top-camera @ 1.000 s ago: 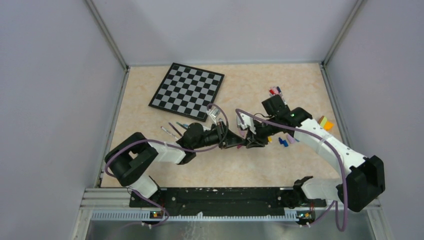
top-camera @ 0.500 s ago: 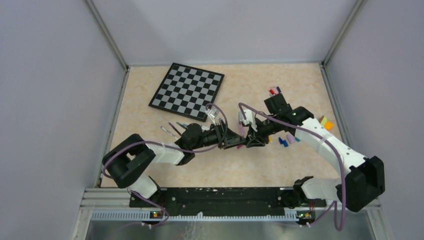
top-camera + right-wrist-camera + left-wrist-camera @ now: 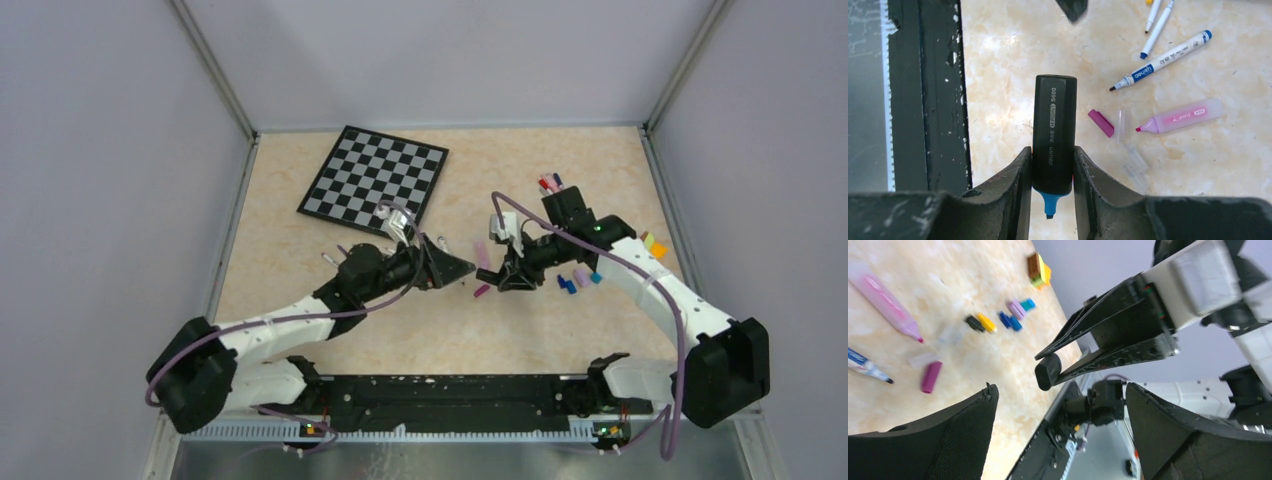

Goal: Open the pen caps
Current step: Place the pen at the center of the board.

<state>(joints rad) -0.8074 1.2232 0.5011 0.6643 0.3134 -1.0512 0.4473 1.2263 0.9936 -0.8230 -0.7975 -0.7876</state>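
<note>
left gripper (image 3: 1060, 390): fingers (image 3: 948, 440) spread wide; matte black pads with a fine woven grain and curved edges.
right gripper (image 3: 1053, 162): tapered black fingers (image 3: 1018, 175), scuffed and flecked, pinching the black marker near its tip end.
black marker (image 3: 1054, 120): stubby, flat-sided matte plastic barrel with pale print. The bare blue chisel tip sits just behind the right fingertips and the butt end sticks out ahead of them, facing the left gripper.
pink marker (image 3: 1180, 116): frosted translucent barrel with a bare wedge tip, lying flat ahead of the right fingers and off to one side.
magenta cap (image 3: 1100, 123): small oblong, just beside a clear cap (image 3: 1121, 125), close to the pink marker's tip.
white pen (image 3: 1160, 60): slim and round, with a blue band and a bare fine point; lies beyond the pink marker.
loose caps (image 3: 987, 322): short blocky plastic in black, yellow, blue, purple and cyan, lying in a row beyond the left fingers, near the block (image 3: 1039, 269).
table (image 3: 450, 330): glossy beige, marbled.
chessboard (image 3: 375, 180): flat, black-and-white squares, well apart from both grippers.
</note>
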